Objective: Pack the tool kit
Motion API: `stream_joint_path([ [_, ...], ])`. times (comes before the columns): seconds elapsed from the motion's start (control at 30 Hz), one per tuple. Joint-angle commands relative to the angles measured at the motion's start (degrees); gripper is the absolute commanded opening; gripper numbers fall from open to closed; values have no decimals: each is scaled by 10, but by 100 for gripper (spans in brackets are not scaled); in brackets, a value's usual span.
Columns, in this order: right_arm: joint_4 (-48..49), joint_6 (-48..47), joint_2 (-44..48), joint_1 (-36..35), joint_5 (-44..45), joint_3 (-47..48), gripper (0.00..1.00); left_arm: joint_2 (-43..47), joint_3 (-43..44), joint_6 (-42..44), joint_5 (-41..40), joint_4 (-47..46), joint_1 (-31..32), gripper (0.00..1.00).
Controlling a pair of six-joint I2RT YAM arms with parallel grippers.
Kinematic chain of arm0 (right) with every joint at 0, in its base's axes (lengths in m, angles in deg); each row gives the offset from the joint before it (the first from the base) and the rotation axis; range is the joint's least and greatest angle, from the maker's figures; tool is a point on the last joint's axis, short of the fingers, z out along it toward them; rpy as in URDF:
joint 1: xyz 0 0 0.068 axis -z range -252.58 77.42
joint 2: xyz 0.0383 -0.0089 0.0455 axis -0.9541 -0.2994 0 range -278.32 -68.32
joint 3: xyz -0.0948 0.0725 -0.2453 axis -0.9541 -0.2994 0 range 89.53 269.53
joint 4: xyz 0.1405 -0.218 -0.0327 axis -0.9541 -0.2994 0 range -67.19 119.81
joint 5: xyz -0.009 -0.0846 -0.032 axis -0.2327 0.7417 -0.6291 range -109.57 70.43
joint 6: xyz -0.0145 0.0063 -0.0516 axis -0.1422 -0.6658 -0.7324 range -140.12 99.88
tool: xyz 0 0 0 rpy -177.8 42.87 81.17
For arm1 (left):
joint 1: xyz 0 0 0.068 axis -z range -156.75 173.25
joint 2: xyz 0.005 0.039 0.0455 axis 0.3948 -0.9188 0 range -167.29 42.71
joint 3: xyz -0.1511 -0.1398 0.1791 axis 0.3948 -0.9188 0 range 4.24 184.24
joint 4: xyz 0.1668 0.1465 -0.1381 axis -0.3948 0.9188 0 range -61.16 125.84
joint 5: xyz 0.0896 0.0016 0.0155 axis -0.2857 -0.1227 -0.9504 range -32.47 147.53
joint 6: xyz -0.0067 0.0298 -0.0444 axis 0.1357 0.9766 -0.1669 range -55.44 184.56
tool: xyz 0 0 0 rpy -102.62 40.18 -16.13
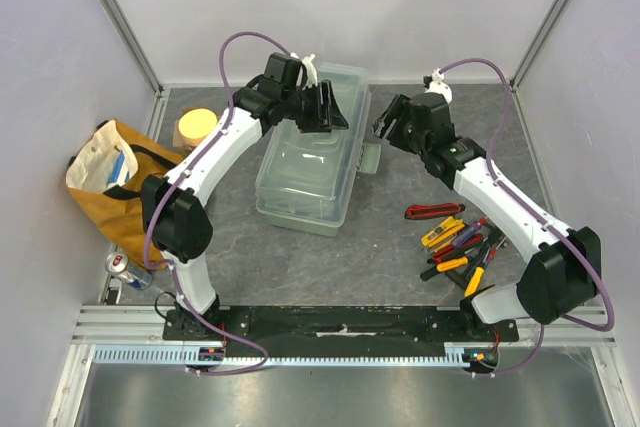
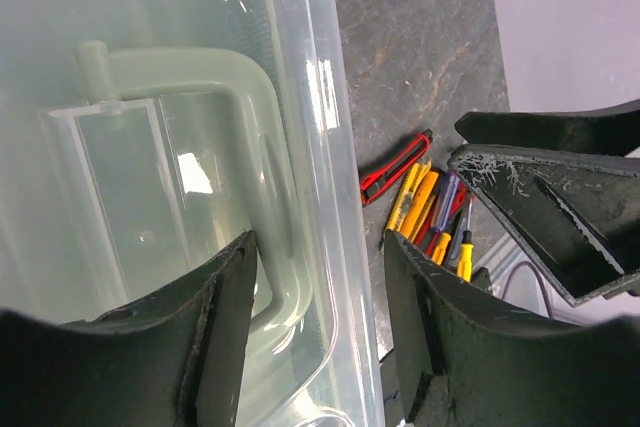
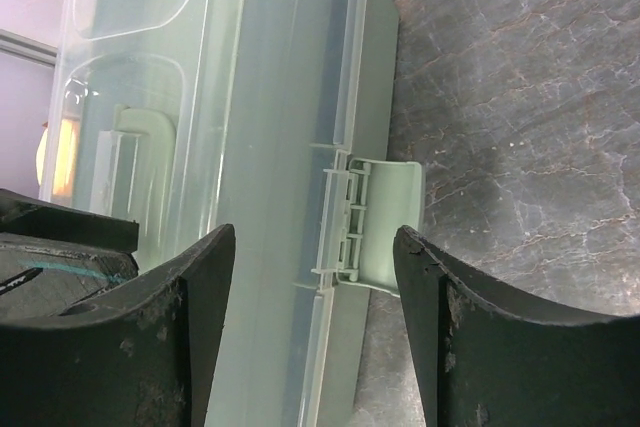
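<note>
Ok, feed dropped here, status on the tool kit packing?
Left gripper open over the toolbox. Right gripper open at its latch, flipped out. Tools loose on the table, lid shut.

Pale green plastic toolbox [image 1: 305,177] with a translucent, glossy lid [image 2: 150,97] showing bright reflections under the left gripper [image 2: 318,247]; matt moulded plastic latch [image 3: 385,217] between the scuffed, matt black fingers [image 3: 460,347] of the right gripper [image 3: 312,237]; dark, veined, stone-like table [image 3: 520,97] beyond them, dull in finish; tools [image 2: 430,217] ahead of the left gripper, with glossy plastic handles; yellow-orange cloth bag [image 1: 100,182] well off to that gripper's side
</note>
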Motion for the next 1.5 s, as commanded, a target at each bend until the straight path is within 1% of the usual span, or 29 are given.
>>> stream_joint_path([
  [0.0,5,15,7,15,-60,13,72,-1,7,-24,150,-9,7,56],
  [0.1,12,28,-1,26,-107,27,72,8,-16,-58,207,-63,-6,54],
  [0.13,17,31,-7,29,-141,33,71,9,-25,-70,222,-85,-10,53],
  [0.2,30,37,-14,31,-180,44,70,11,-40,-94,250,-122,-20,53],
  [0.37,69,55,-28,32,-241,58,66,4,-46,-121,277,-161,-29,52],
  [0.43,71,60,-28,32,-245,58,66,5,-39,-112,249,-137,-32,52],
  [0.57,71,60,-20,31,-233,52,66,23,-14,-57,122,-53,-34,54],
  [0.67,70,60,-20,32,-225,49,65,32,-14,-52,49,-20,-31,55],
  [0.77,70,60,-22,31,-217,49,64,28,-14,-52,4,-3,-15,55],
  [0.87,71,60,-36,32,-214,52,61,10,5,-45,-54,26,16,55],
  [1.13,63,64,-85,32,-223,55,52,-38,60,-38,-76,109,35,55],
  [1.2,61,65,-95,31,-228,51,51,-43,64,-33,-62,119,36,55],
  [1.27,63,68,-106,31,-234,49,50,-50,66,-29,-22,121,35,55],
  [1.4,70,76,-119,30,-245,39,49,-63,66,-38,105,96,35,55],
  [1.47,77,81,-123,30,-251,35,49,-63,63,-48,145,78,35,55],
])
